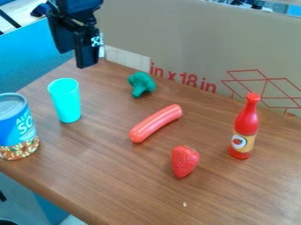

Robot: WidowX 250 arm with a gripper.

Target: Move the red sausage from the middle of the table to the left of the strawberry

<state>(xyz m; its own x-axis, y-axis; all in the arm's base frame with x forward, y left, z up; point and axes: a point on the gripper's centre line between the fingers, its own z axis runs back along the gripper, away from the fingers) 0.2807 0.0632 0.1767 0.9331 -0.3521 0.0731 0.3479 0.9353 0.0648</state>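
A red strawberry (pixel 185 161) is lying nearest on the wooden surface (pixel 123 184), with a blue-labelled can (pixel 16 127) standing at the left edge and a red bottle (pixel 245 127) standing upright to the right. Behind the strawberry a sausage (pixel 156 123) is resting aslant; farther left, the turquoise cup (pixel 66 100) is standing upright, apart from the can, and green broccoli (pixel 141 84) is lying beyond. The gripper (pixel 75 60) is hanging at the upper left, seemingly nearest the cup (whether released or clenched, I cannot tell). By my judgement, the step is preceding contact, and any grasp is calling for careful alignment and lowering. Farthest back, cardboard (pixel 200 39) is standing.
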